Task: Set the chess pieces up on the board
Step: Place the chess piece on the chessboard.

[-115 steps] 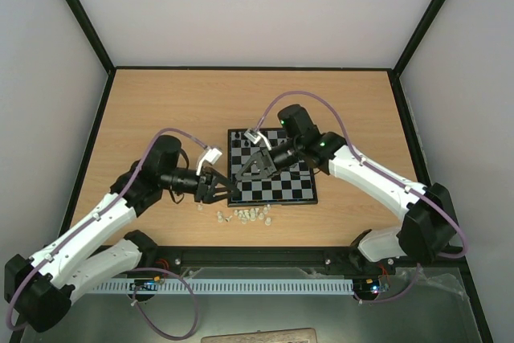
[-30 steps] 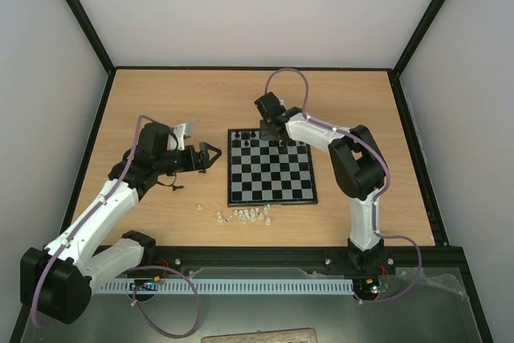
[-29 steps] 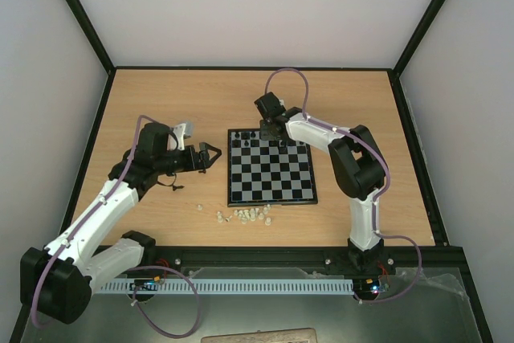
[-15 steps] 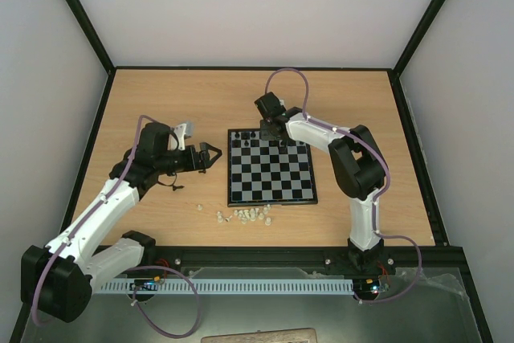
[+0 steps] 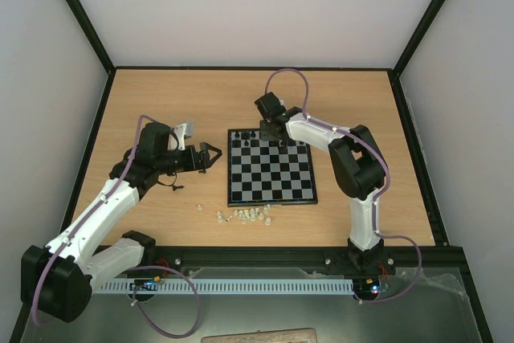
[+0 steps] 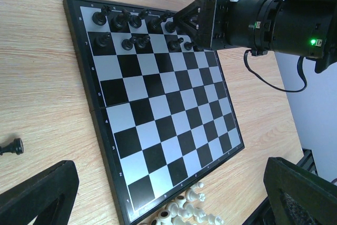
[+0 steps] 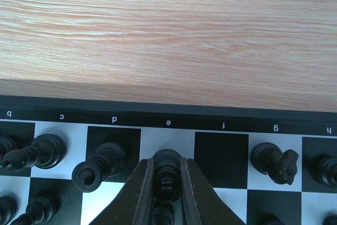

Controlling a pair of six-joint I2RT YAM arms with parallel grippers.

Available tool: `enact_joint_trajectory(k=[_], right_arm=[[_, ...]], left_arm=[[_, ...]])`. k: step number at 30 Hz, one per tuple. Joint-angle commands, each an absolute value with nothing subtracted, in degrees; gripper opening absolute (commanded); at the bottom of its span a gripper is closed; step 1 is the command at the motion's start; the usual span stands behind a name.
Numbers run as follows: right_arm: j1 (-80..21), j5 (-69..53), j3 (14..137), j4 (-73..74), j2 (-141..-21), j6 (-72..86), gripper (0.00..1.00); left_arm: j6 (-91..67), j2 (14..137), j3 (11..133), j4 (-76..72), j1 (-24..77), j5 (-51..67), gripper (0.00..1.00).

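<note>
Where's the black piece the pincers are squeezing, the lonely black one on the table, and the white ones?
Squeezed black piece [image 7: 167, 168]: right wrist view, its round top.
Lonely black piece [image 6: 12, 146]: left wrist view, its middle.
White pieces [image 6: 184, 206]: left wrist view, middle of the heap.

Soft, bright, even light falls from above; the table [image 5: 161, 102] carries only faint, diffuse shadows beside the arms. The overhead view is sharp, though the chess pieces [image 5: 235, 141] are too small to resolve. In the wrist views the board [image 6: 158, 109] is crisp, while the fingers [image 6: 37, 193] of the left gripper [image 6: 171, 171] and of the right gripper [image 7: 167, 163] look dark and blurred; wood beyond the board's far rim appears pale.
</note>
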State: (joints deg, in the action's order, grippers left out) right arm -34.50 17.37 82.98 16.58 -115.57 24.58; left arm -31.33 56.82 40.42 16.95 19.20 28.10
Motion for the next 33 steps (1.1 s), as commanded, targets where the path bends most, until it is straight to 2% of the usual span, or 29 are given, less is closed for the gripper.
enact_joint_trajectory(k=[1,4,6,9,25,33], right_arm=[[-34.7,17.4,84.2,18.9,-115.2,24.6,0.09],[-34.7,17.6,84.6,19.4,-115.2,24.5,0.09],[-34.7,17.6,84.7,19.5,-115.0,24.4,0.03],[-34.7,17.5,84.0,19.3,-113.6,24.6,0.02],[-37.7,14.6,80.7,22.1,-103.6,23.1,0.04],[-37.8,16.3,78.8,23.6,-100.0,23.8,0.05]], left_arm=[[-31.5,57.1,39.9,15.4,18.9,28.9,0.99],[-31.5,57.1,40.0,15.5,18.9,28.9,0.99],[-31.5,57.2,40.1,15.5,18.8,29.0,0.99],[-31.5,57.3,40.1,15.4,18.8,29.1,0.99],[-32.0,58.2,39.7,13.9,18.9,29.3,0.99],[-31.9,66.8,45.1,11.8,21.2,27.0,0.99]])
